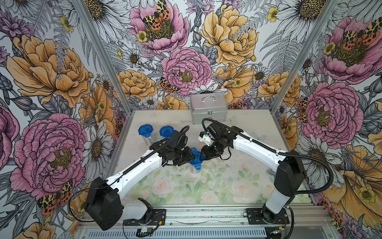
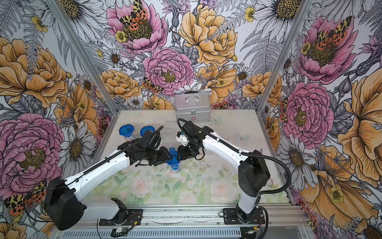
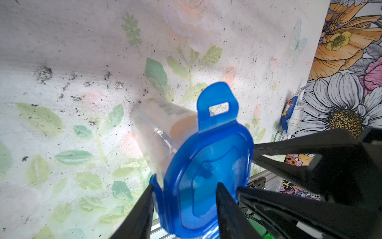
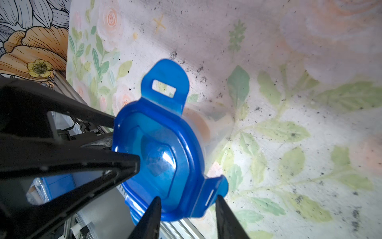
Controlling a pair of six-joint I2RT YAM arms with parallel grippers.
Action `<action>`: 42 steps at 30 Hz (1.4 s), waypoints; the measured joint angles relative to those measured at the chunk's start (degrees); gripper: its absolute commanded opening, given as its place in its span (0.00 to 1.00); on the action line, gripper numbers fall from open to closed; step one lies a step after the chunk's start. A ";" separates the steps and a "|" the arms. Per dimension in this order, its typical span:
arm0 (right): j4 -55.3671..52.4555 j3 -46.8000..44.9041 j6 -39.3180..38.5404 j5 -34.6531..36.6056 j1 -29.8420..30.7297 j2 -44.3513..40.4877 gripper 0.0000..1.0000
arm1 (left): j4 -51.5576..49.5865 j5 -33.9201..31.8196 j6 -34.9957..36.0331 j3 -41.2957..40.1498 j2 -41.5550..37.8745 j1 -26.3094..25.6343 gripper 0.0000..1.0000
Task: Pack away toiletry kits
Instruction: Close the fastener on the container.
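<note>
Three clear cups with blue lids show in both top views. Two stand close together left of centre: the far-left cup [image 1: 146, 131] and the second cup [image 1: 166, 132], which is partly hidden by the left arm [image 1: 134, 175]. That arm starts at the lower left corner of the frame and reaches up and rightward, its wrist bent down toward the third cup [image 3: 157, 128]. This cup stands on the table [image 1: 237, 178] at mid-frame and holds an orange-capped bottle [image 3: 182, 126]. We see the left gripper [image 3: 185, 185] about half parted astride a side tab of the blue lid [image 3: 206, 163]. One finger is outside the tab and the other on the lid's top face; whether they squeeze, we cannot tell. Opposite it, the right gripper [image 4: 187, 197] is likewise half parted around another tab, and its grip is just as unclear. The right arm [image 1: 254, 149] comes from the lower right with its elbow high and its forearm sloping left and down. The silver case [image 1: 208, 111] sits closed near the back wall.
</note>
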 measured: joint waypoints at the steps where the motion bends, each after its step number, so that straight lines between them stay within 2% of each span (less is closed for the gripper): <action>1: -0.07 0.00 0.00 0.02 0.00 0.07 0.43 | 0.00 0.00 0.00 0.00 0.00 0.00 0.47; 16: -1.11 1.86 -1.42 -1.51 0.35 1.97 0.41 | -1.53 -0.02 0.79 1.25 0.92 0.02 0.47; 26: -1.64 2.97 -1.42 -5.53 -0.61 3.85 0.40 | -3.43 -0.15 0.85 2.89 2.16 0.50 0.47; 42: 1.92 1.29 3.04 -8.61 -1.29 3.85 0.37 | -4.46 -0.61 0.81 3.82 3.02 0.63 0.47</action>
